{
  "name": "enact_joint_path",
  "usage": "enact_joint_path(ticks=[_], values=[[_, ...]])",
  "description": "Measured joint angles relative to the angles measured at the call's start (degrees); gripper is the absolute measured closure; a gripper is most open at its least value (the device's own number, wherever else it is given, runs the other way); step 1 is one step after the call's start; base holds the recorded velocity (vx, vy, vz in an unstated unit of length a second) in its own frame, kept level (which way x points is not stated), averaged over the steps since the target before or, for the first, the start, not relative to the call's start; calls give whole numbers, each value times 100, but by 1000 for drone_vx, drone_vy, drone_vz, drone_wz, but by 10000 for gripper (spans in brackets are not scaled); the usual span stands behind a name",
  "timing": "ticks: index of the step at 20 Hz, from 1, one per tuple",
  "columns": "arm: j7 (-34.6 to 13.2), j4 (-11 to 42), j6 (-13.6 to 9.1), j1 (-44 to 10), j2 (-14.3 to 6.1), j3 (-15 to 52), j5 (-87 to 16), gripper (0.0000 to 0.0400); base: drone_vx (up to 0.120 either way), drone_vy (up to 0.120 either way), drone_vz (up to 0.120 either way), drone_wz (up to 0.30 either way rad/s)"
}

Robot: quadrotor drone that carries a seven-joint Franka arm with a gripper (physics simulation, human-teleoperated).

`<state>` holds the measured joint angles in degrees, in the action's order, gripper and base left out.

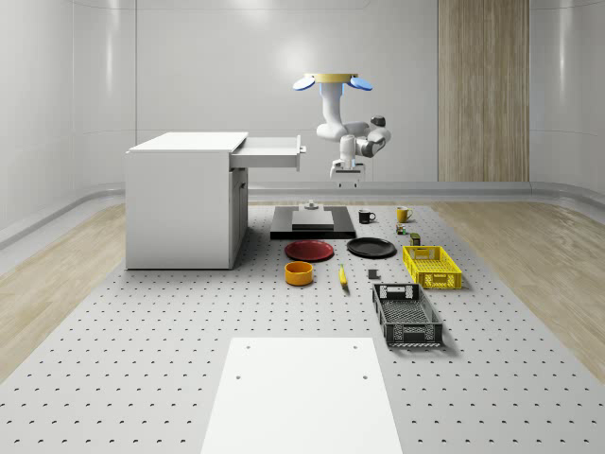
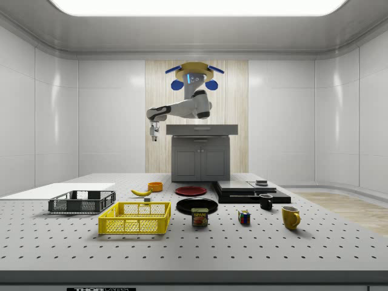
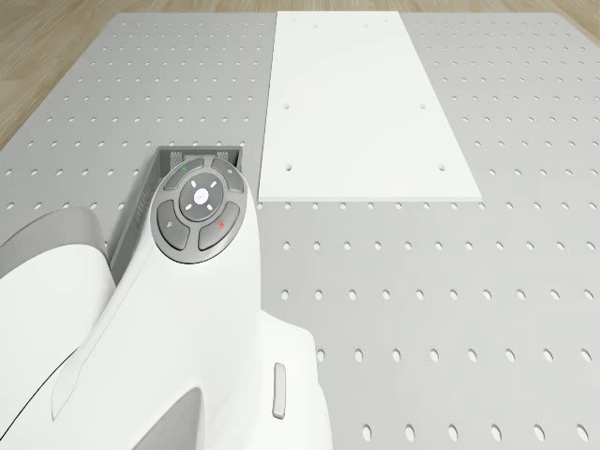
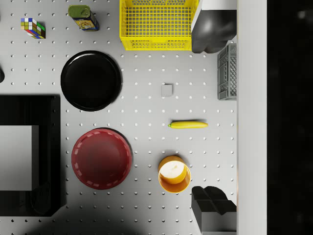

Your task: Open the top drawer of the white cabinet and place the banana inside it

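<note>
1. Gripper [image 1: 347,173] is empty and points straight down, high above the table; in the wrist view both fingertips [image 4: 213,201] sit wide apart.
2. It hangs just right of the drawer [image 1: 272,150] front in the whole-scene view; the drawer is already pulled out, so you're likely clear for the pick.
3. Drone [image 1: 332,82] hovers above the arm, right of the cabinet [image 1: 181,197].
4. Banana [image 4: 188,125] lies flat on the table [image 1: 142,359], between orange bowl [image 4: 174,174] and black crate [image 1: 407,315], near the red plate [image 4: 101,158].
5. You need a long descent toward the near side to reach it.
</note>
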<state>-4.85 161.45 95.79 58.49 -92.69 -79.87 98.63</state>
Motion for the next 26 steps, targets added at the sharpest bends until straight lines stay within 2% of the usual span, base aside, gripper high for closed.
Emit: enact_joint_path(ticks=[14, 26], values=[[-3, 1, -28, -5, 29, 2, 12, 0, 120, 0, -120, 0], [-5, 1, -43, -8, 45, 3, 18, 0, 0, 0, -120, 0]])
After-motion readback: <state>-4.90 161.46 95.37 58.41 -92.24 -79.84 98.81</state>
